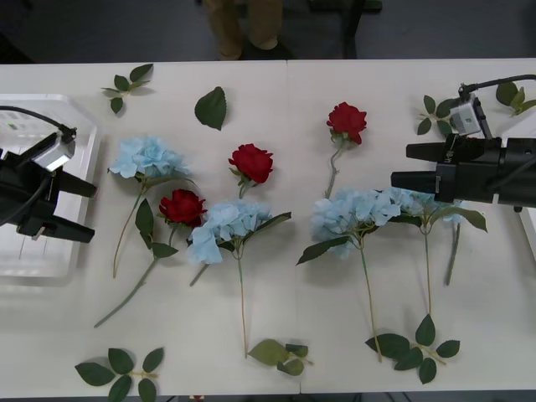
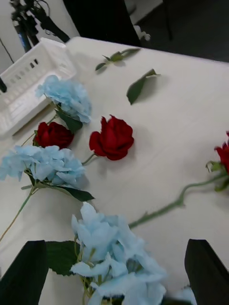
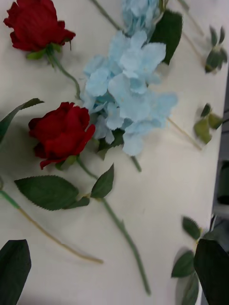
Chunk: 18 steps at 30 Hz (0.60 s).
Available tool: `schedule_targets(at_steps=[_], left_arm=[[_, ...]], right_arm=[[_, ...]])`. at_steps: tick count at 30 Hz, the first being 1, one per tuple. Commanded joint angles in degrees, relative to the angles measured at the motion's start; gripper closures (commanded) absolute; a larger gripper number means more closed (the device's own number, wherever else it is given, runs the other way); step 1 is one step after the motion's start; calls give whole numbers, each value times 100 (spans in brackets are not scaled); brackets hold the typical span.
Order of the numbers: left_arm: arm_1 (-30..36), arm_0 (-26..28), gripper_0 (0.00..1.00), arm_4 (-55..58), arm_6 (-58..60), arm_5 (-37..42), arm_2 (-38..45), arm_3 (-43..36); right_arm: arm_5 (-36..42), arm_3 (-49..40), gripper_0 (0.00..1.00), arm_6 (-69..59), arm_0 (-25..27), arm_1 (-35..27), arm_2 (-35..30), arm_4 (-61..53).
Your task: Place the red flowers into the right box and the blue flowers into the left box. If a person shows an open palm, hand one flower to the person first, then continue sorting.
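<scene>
Front view: you've sorted nothing yet, as far as it shows. Left box [image 1: 79,117] looks empty, and every flower lies on the surface [image 1: 276,327]. Count: 4 roses [image 1: 251,162], [image 1: 182,207], [image 1: 347,121] and 4 blue clusters [image 1: 148,157], [image 1: 228,226], [image 1: 352,212], [image 1: 410,201]. Right box [image 1: 529,226] is only a white sliver at the far right edge. A person's legs [image 1: 243,25] stand behind the surface; no palm shown, so no hand-off is due. Left gripper [image 1: 84,209] hovers over the left box w/ jaws apart, holding nothing. Right gripper [image 1: 400,166] hangs just above the rightmost cluster, jaws apart, empty.

Right wrist view: its blue cluster [image 2: 114,252] sits between the open fingers [image 2: 24,276], not gripped. 3 roses and 3 clusters in sight here.

Left wrist view: 2 roses [image 3: 62,131], [image 3: 36,24] beside a cluster [image 3: 126,95]; fingers [image 3: 214,271] spread.

All 8 left to do.
</scene>
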Motion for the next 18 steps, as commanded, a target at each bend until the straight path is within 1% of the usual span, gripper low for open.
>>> schedule_targets(at_steps=[1, 5, 6, 7, 9, 13, 15, 18], left_arm=[[550, -200, 0, -1364, 3534, -243, 31, -1333], [286, -208, 0, -2639, 5653, -67, 23, -1931], [242, -208, 0, -2718, 5784, -23, 14, -1957], [40, -217, 0, -3219, 6523, 232, 14, -2054], [-206, -261, 0, -3755, 7068, 548, 14, -2054], [-584, -358, 0, -4449, 7639, 882, -48, -1966], [-786, -551, 0, -4994, 7920, 987, -329, -1887], [-1147, -815, 0, -6110, 8491, 899, -953, -1816]], right_arm=[[707, 17, 21, -2584, 33, -57, -524, 1037], [1446, -141, 22, -4359, -2, -31, -866, 2303], [1481, -150, 22, -4447, -11, -22, -884, 2400], [1630, -185, 22, -4860, -37, 40, -989, 3006], [1648, -185, 22, -5150, -99, 110, -1042, 3560], [1648, -150, 22, -5730, -292, 294, -1077, 4342], [1718, -44, 22, -6064, -494, 488, -1077, 4808], [1991, 316, 22, -6468, -943, 883, -1069, 5555]])
